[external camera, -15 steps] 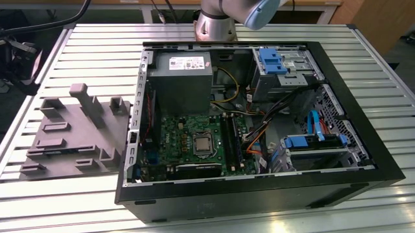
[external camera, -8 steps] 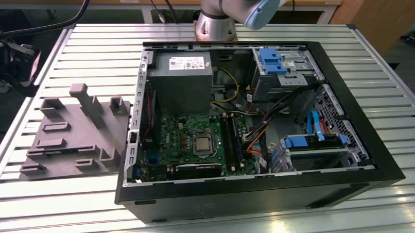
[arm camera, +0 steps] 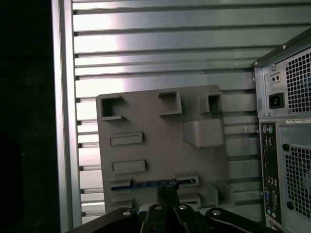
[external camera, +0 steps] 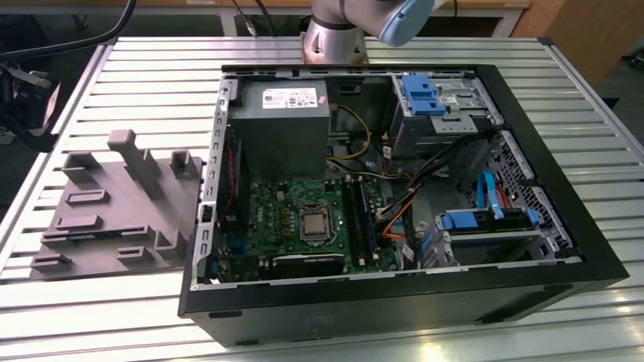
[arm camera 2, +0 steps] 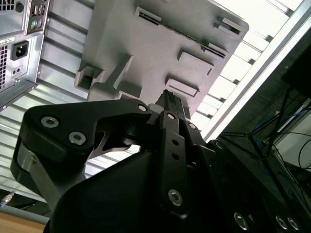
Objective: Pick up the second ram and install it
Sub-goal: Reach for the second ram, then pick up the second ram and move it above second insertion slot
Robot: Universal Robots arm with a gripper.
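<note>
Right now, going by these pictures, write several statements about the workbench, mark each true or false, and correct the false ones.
1. The computer case is open, with its motherboard exposed. True.
2. The grey fixture sits on the exterior view's right of the case. False: it sits on the exterior view's left.
3. The second ram lies in a slot of the grey fixture. True.
4. The end effector is inside the case. False: both wrist views show it in front of the grey fixture, outside the case.
5. The table is smooth wood. False: it is slatted metal.
</note>
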